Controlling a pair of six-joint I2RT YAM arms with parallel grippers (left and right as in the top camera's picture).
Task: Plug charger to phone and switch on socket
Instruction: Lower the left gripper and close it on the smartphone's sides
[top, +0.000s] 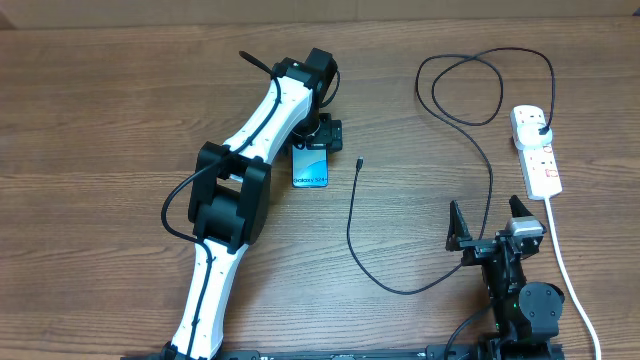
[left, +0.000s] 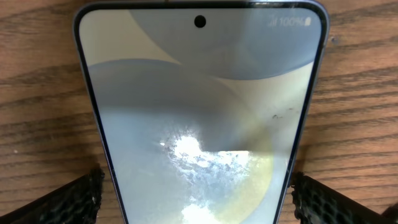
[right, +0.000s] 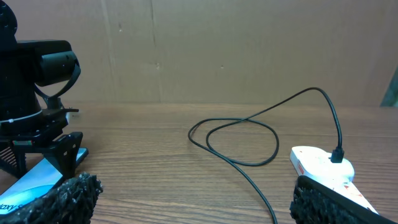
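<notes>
The phone (top: 311, 168) lies flat on the wooden table, screen up, and fills the left wrist view (left: 199, 112). My left gripper (top: 322, 135) hangs over its far end, open, with the fingers (left: 71, 202) standing on either side of the phone's edges, a small gap from each. The charger cable (top: 352, 225) has its free connector tip (top: 358, 162) just right of the phone. It curves round to a black plug (top: 543, 130) in the white socket strip (top: 538, 160). My right gripper (top: 490, 225) is open near the front edge, holding nothing.
The socket's thick white cord (top: 570, 285) runs to the front right, past the right arm. The cable loops (right: 239, 140) across the table behind the right gripper (right: 193, 199). A cardboard wall (right: 249, 50) closes the far side.
</notes>
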